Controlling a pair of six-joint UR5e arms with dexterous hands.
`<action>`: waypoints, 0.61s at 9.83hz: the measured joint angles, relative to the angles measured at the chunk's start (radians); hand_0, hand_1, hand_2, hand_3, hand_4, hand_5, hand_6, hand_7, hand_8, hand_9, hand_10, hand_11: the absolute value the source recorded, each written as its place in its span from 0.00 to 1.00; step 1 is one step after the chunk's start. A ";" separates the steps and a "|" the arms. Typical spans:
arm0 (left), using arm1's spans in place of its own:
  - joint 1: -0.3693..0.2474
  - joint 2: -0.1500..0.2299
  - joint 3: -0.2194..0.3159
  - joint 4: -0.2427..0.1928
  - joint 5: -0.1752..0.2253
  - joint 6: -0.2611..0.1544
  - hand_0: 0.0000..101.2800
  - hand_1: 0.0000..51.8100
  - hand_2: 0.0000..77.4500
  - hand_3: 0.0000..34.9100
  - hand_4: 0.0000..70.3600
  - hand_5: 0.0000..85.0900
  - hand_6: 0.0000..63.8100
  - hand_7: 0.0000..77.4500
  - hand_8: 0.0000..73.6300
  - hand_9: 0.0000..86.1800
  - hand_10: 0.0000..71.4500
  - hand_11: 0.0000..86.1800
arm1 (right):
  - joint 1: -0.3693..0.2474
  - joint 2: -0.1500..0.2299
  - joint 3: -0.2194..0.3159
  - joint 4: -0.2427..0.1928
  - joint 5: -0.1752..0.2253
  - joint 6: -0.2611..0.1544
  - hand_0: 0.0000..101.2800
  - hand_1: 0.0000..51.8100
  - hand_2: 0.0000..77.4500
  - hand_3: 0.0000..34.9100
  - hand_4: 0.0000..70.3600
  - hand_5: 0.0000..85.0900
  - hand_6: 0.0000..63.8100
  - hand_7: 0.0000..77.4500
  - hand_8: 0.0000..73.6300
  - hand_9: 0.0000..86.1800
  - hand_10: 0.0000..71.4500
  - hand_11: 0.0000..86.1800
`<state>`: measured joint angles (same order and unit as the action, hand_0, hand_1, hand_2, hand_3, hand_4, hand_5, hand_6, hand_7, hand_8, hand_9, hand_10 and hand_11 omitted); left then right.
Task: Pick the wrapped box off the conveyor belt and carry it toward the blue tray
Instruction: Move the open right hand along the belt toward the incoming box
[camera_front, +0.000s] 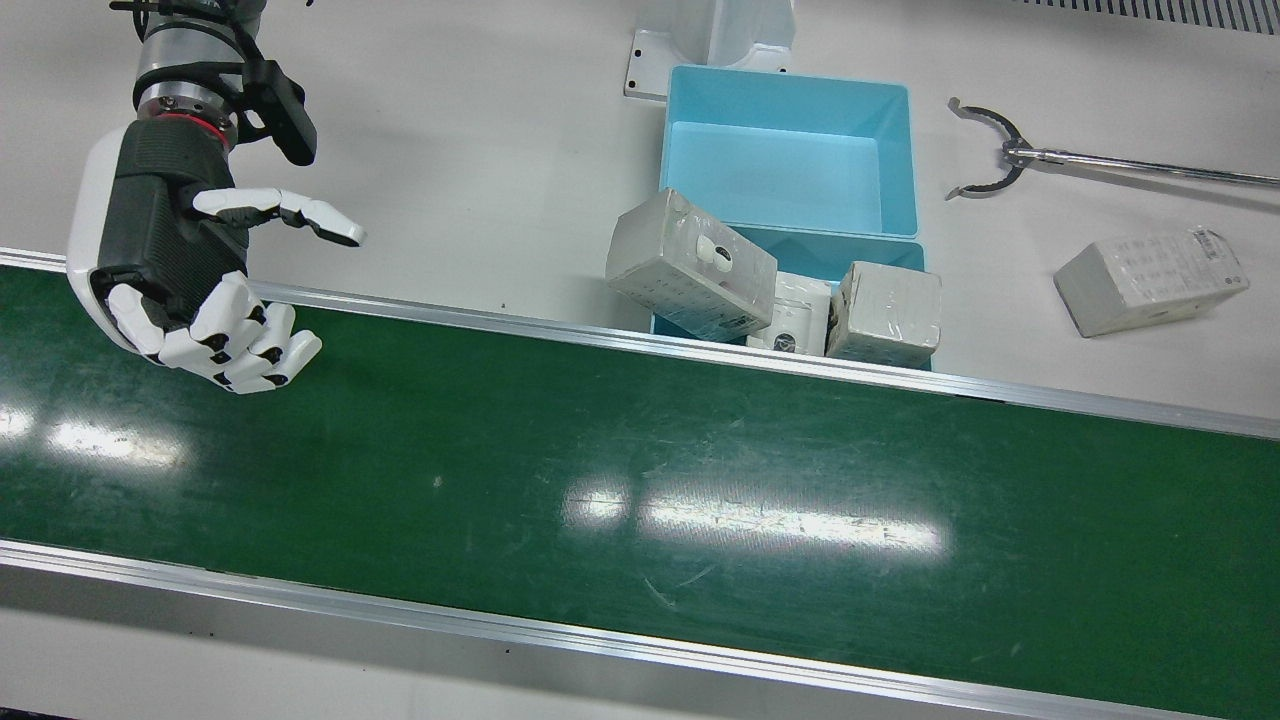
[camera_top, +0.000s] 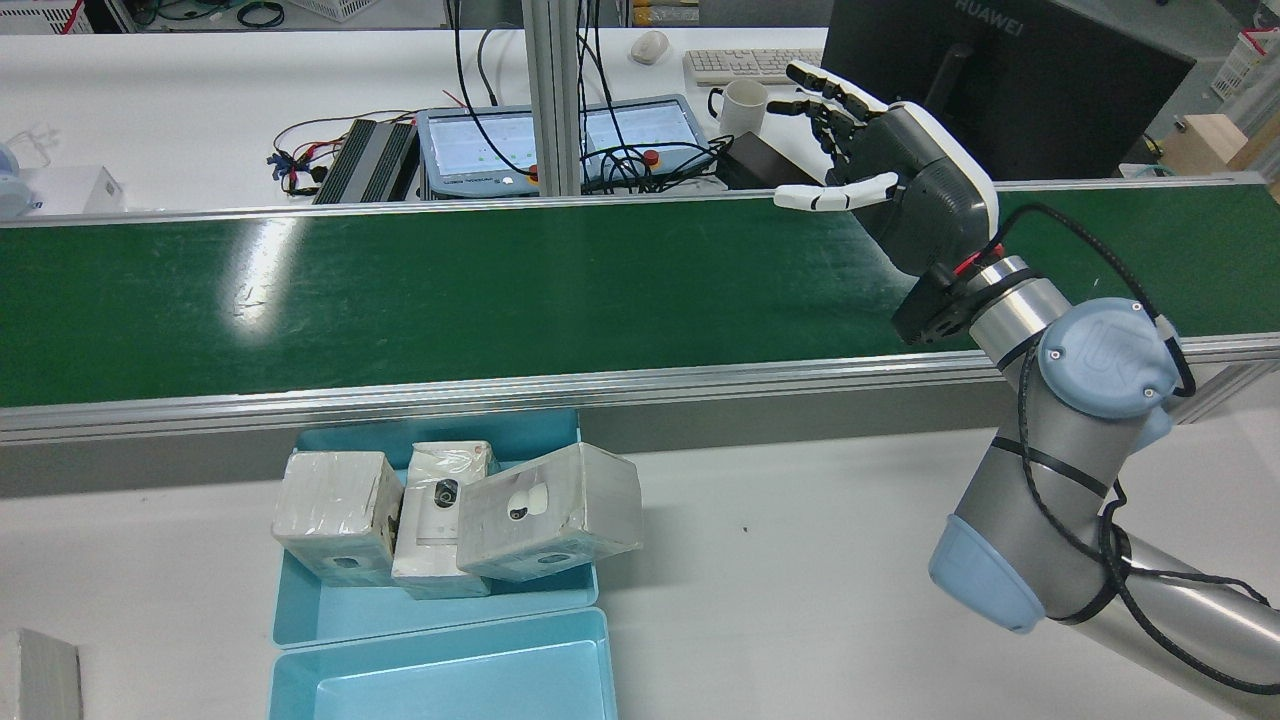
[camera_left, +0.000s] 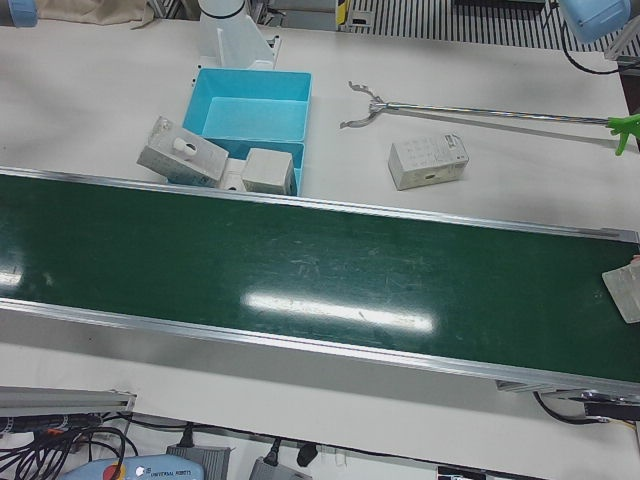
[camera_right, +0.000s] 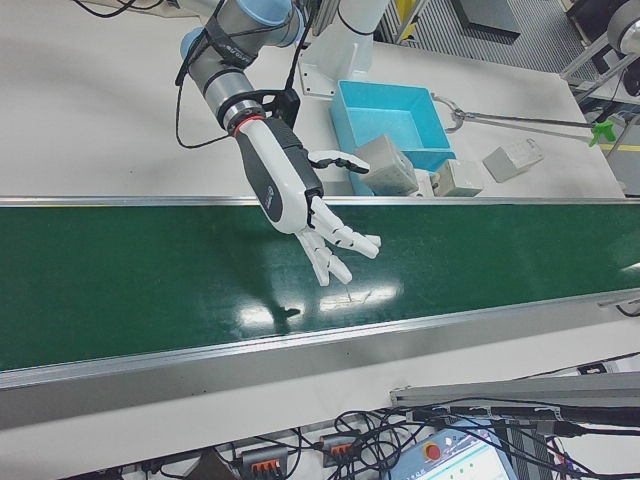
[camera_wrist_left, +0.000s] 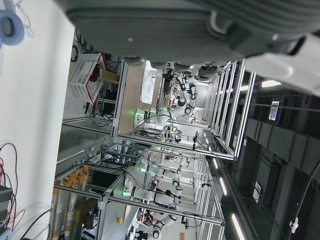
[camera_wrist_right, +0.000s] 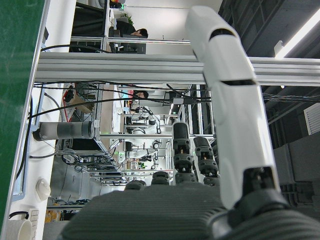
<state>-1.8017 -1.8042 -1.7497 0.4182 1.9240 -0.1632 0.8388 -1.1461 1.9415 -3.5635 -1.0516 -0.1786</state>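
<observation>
- Where the green belt (camera_front: 640, 480) crosses the station, it fills most of the front view, with bright glare patches on it and a metal rail along each long edge.
- White table (camera_front: 480, 150) lies on the far side of the belt in that view.
- Right arm (camera_top: 1060, 450) reaches from the table out over the belt.
- Two blue trays sit end to end on the table. The empty tray (camera_front: 790, 80) is farther from the belt, and the full tray (camera_top: 440, 425) sits just beside the belt rail.
- Grabber (camera_front: 1100, 161) lies on the table to the right of the trays in the front view, its claw pointing at them.
- Right hand (camera_front: 190, 290) hangs above the belt's far edge, fingers spread wide, holding nothing.
- Three boxes (camera_front: 690, 265) crowd the full tray, and the largest is tilted over its left rim.
- Loose box (camera_front: 1150, 278) lies on the table, right of the trays and near the grabber.
- Box (camera_left: 625, 293) lies on the belt's right end in the left-front view, cut off by the edge and well apart from the trays.
- Left hand (camera_wrist_left: 165, 25) shows only its dark palm, finger knuckles and part of its white thumb in its own view, so I cannot tell how its fingers stand.
</observation>
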 joint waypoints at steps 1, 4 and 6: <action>0.000 0.000 0.000 0.000 0.000 0.000 0.00 0.00 0.01 0.00 0.01 0.01 0.00 0.01 0.01 0.00 0.01 0.01 | 0.002 0.003 -0.001 0.000 -0.004 0.000 0.52 0.42 0.25 0.02 0.15 0.13 0.28 0.42 0.03 0.24 0.00 0.04; 0.000 0.000 0.000 0.000 0.000 0.000 0.00 0.00 0.01 0.00 0.01 0.01 0.00 0.01 0.01 0.00 0.01 0.00 | 0.005 0.018 -0.012 0.001 -0.024 0.002 0.50 0.35 0.16 0.12 0.13 0.11 0.05 0.15 0.00 0.03 0.00 0.01; 0.000 0.000 0.000 0.000 0.000 0.000 0.00 0.00 0.01 0.00 0.01 0.01 0.01 0.01 0.01 0.00 0.01 0.00 | 0.005 0.020 -0.025 0.032 -0.032 0.004 0.50 0.27 0.15 0.10 0.15 0.12 0.08 0.18 0.02 0.06 0.00 0.01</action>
<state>-1.8017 -1.8042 -1.7497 0.4182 1.9240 -0.1632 0.8438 -1.1258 1.9164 -3.5311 -1.0832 -0.1750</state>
